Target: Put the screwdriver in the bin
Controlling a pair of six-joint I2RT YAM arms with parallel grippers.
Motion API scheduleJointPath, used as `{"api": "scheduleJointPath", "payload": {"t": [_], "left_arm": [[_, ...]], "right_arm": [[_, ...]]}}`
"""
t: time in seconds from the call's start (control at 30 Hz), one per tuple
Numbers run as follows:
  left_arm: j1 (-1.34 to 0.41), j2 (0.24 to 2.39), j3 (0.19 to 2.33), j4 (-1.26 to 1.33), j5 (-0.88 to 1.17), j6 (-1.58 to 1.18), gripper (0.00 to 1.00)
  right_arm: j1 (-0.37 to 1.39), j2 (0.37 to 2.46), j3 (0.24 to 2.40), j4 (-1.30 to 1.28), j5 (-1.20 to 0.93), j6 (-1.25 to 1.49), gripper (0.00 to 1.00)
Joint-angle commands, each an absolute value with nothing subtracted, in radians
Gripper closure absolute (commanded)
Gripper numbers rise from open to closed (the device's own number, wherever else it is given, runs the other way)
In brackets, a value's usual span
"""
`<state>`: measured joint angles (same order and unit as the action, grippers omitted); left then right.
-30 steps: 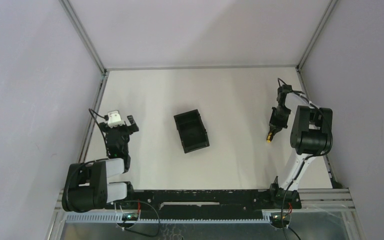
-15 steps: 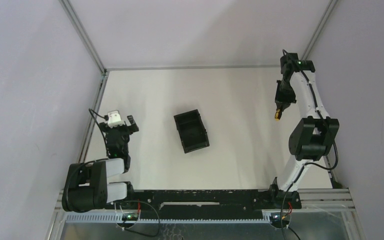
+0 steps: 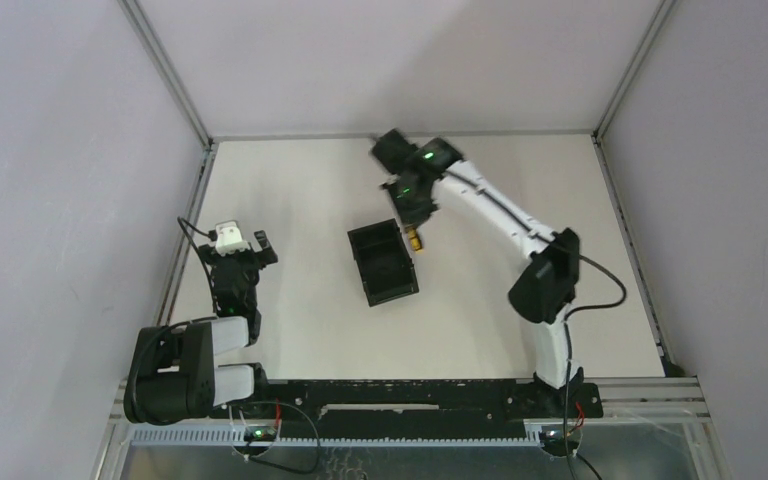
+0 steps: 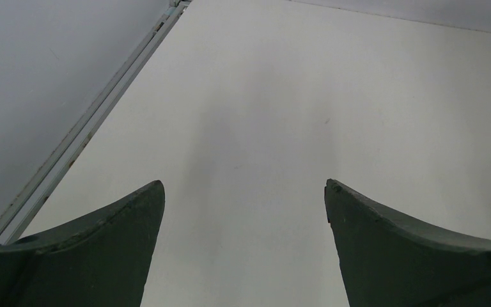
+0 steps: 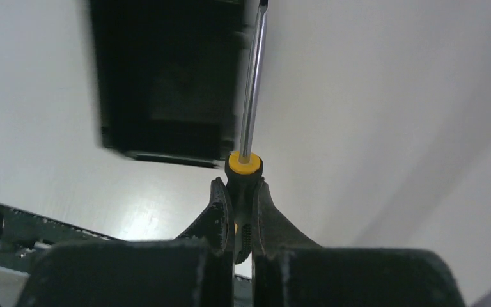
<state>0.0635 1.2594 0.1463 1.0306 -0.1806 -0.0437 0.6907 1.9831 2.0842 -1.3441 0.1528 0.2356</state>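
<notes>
Screwdriver [image 5: 250, 96] sits in the right pincer [image 5: 239, 198], clamped by its handle so the shaft points ahead. It hangs over the desk [image 3: 290, 190] just off the bin's [image 3: 359, 264] one-o'clock corner, short of the opening. Left pincer [image 4: 243, 192] waits at nine o'clock, fingers apart.

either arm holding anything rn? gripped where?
Right gripper holds the screwdriver by its handle, with the shaft sticking out past the fingers. Left gripper is open and holds nothing.

1 screwdriver [image 5: 250, 96], 1 bin [image 3: 392, 296], 2 claws, left claw [image 4: 244, 184], right claw [image 5: 238, 188]
</notes>
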Motion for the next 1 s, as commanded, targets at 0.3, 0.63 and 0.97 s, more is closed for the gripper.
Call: {"api": "scheduleJointPath", "payload": {"t": [0.3,0.63,0.97], "left_arm": [[0.058,1.259,0.19,1.063,-0.183,-0.027,0.0],[0.059,1.259,0.191,1.063,-0.185,-0.027,0.0],[0.058,1.259,0.19,1.063,-0.184,-0.027,0.0]], "right_arm": [[0.913,2.092,2.068,-1.143,0.151,0.011,1.0],[0.91,2.162,1.951,-1.047,0.192,-0.042,0.93],[0.905,2.107,1.961,-1.031,0.206,-0.005,0.51]]}}
